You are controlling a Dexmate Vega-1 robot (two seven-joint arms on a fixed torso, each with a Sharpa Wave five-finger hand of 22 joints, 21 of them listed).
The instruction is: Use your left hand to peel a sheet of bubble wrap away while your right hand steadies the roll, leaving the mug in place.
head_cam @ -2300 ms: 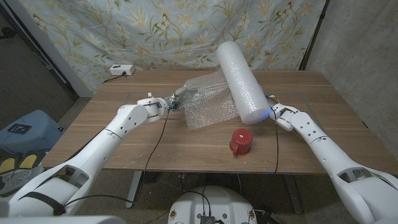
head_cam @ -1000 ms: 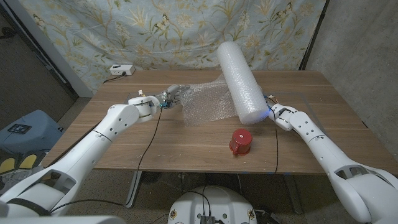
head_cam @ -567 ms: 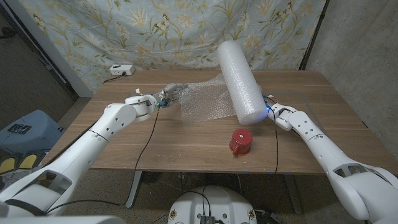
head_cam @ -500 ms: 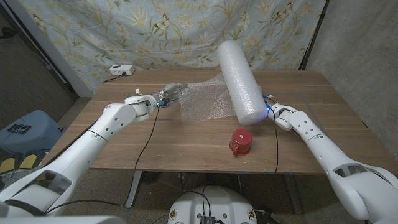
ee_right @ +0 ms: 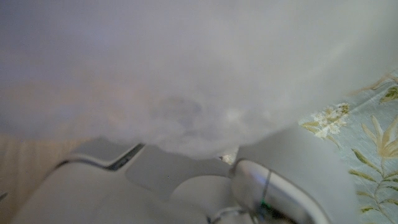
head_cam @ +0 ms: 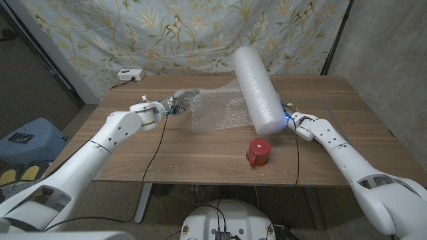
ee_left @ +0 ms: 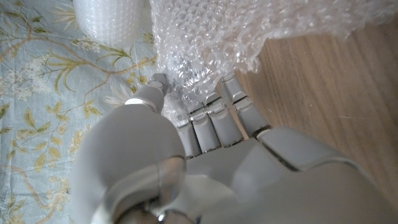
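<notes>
The left hand [head_cam: 179, 101] pinches the free edge of the bubble wrap sheet [head_cam: 217, 111], its fingers [ee_left: 214, 115] closed into the crinkled plastic, as the left wrist view shows plainly. From that grip the sheet stretches across the wooden table [head_cam: 133, 150] to the bubble wrap roll [head_cam: 257, 79], to which it remains attached, its lower edge hanging just over the tabletop. The roll stands tilted, its lower end well above the table and its upper end leaning away toward the floral curtain [head_cam: 107, 33]. The right hand [head_cam: 295, 123] sits against the roll's lower end on the side away from the sheet; whether its fingers are closed around the roll cannot be told, since the right wrist view is blurred by white plastic pressed close. The red mug [head_cam: 257, 153] stands on the table in front of the roll's lower end, apart from it.
</notes>
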